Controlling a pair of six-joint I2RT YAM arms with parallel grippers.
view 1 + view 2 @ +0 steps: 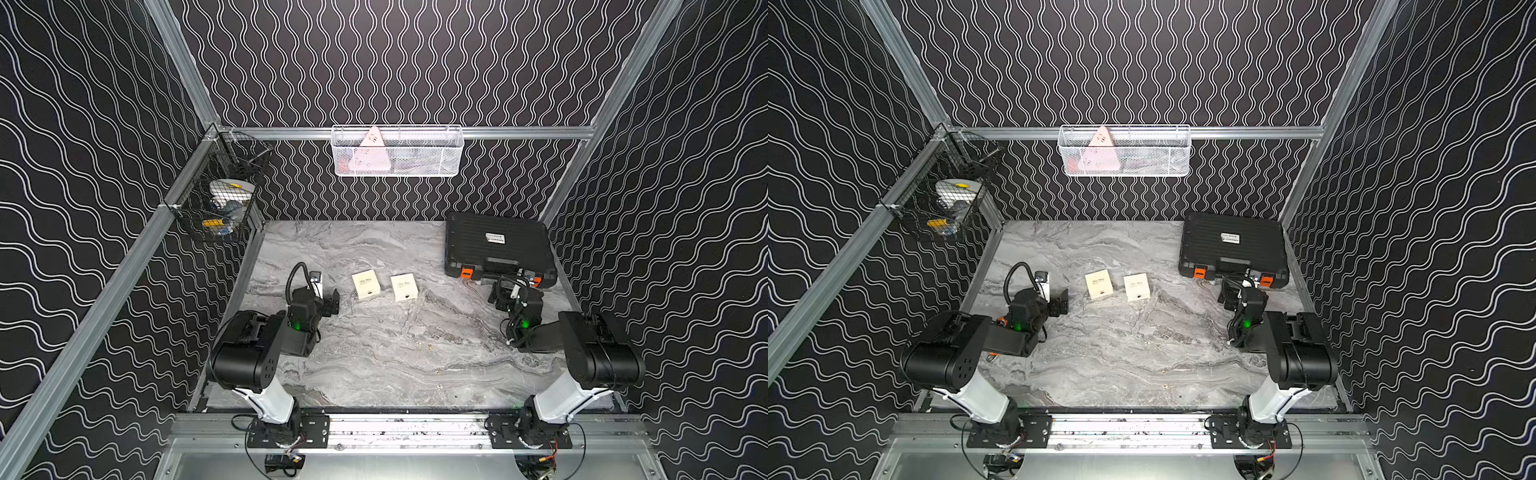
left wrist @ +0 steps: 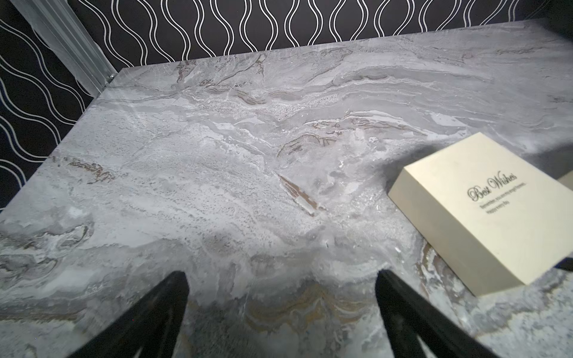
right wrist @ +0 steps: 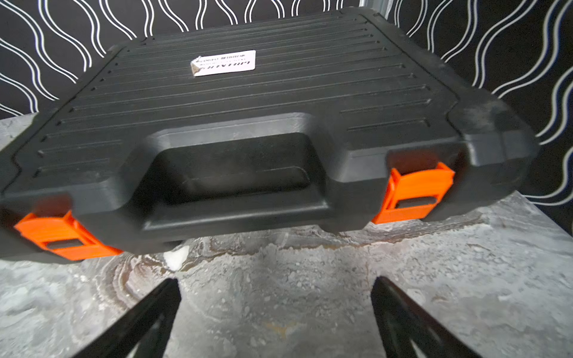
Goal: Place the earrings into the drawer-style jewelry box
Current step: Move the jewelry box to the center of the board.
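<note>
The 2 cream boxes lie flat on the table, side by side with a gap between, a little left of its middle: one cream box (image 1: 365, 284) nearer the left arm, the second cream box (image 1: 404, 286) just beside it; each has a square lid with fine script, which reads "Best Wishes" in the left wrist view, and a small dark mark on its near face; the earrings (image 1: 439, 386) are tiny gold specks loose on the marble, well apart from the boxes, toward the near edge between the 2 arms, too small to tell shape or count

Black walls (image 1: 415, 62) with white wavy lines close 3 sides; the table (image 1: 374, 249) is grey veined marble; a black ribbed tool case (image 1: 496, 245) fills the far right corner, its 2 orange latches (image 3: 415, 192) facing the arms; a white mesh basket (image 1: 397, 151) hangs on the back rail; a black wire basket (image 1: 220, 195) hangs at the far left corner

Aluminium rails (image 1: 124, 270) edge the walls; the middle and far left of the marble lie bare; the left gripper (image 2: 280, 273) sits low over the marble near the first box, not touching it, jaws wide apart and empty; the right gripper (image 3: 275, 280) sits just before the case's handle side, not touching, jaws likewise spread with nothing between
</note>
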